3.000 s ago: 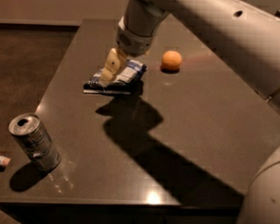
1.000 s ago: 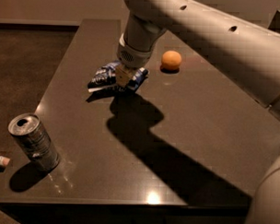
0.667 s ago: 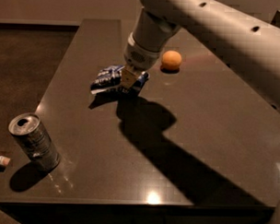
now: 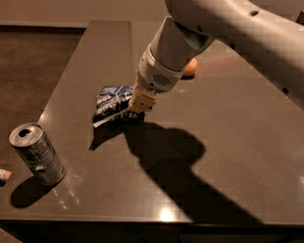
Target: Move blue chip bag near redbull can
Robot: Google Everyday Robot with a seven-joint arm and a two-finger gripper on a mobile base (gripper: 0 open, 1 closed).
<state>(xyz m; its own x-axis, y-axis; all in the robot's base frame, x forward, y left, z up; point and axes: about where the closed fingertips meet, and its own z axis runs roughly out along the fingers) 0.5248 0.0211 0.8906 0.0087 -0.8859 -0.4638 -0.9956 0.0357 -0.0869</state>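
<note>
I have the gripper [image 4: 139, 104] clamped on the right edge of the blue chip bag [image 4: 111, 103], which hangs tilted just above the table [image 4: 230, 161], up and to the right of the redbull can [image 4: 37, 153] and well apart from it. The bag looks light, soft and crinkly, so I expect it to flop and twist; a pinch on a sealed edge seems the surest hold. The can stands near the table's edge, and I judge it easy to knock. The orange ball [image 4: 190, 66] lies farther from the can, half hidden by the arm.
</note>
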